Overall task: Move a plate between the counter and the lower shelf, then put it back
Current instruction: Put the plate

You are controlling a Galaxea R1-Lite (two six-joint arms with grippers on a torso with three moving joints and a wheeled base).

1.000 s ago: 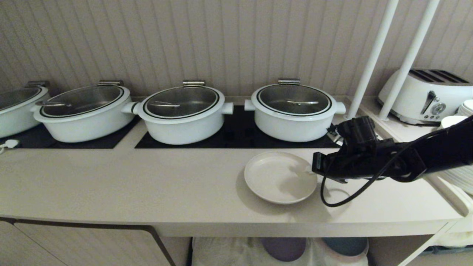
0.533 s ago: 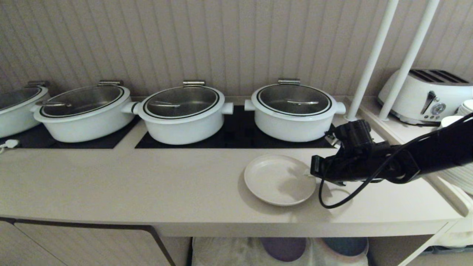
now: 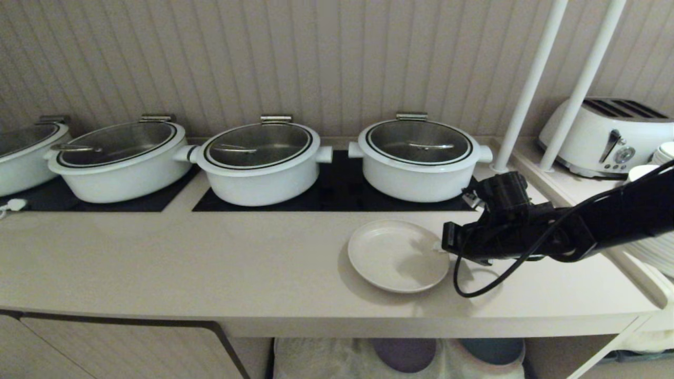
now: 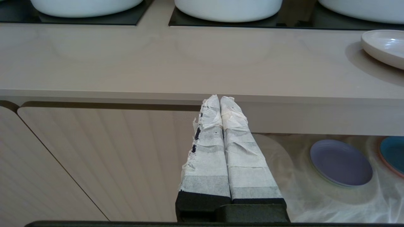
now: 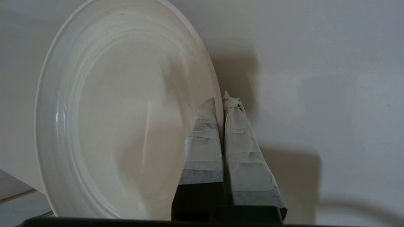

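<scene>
From the head camera you can see the plate [image 3: 398, 256] on the counter [image 3: 210, 263], in front of the rightmost pot [image 3: 419, 156]. Compared with a second ago, your right gripper [image 3: 439, 245] has sunk a little at the plate's right rim, and the plate's near edge sits slightly lower with it. I read that as the plate being set down or settled, not carried off.

Your left wrist camera shows the left gripper [image 4: 221, 102] parked below the counter's front edge, its taped fingers pressed together on nothing. Beyond it, the lower shelf [image 4: 293, 195] holds a purple plate [image 4: 341, 163] and a blue plate [image 4: 393, 154] on white cloth.

Your right wrist camera shows the two taped fingers [image 5: 205, 138] pinched on the plate's rim, one inside, one outside. So you're gripping it at the edge; releasing looks like the likely next call.
</scene>
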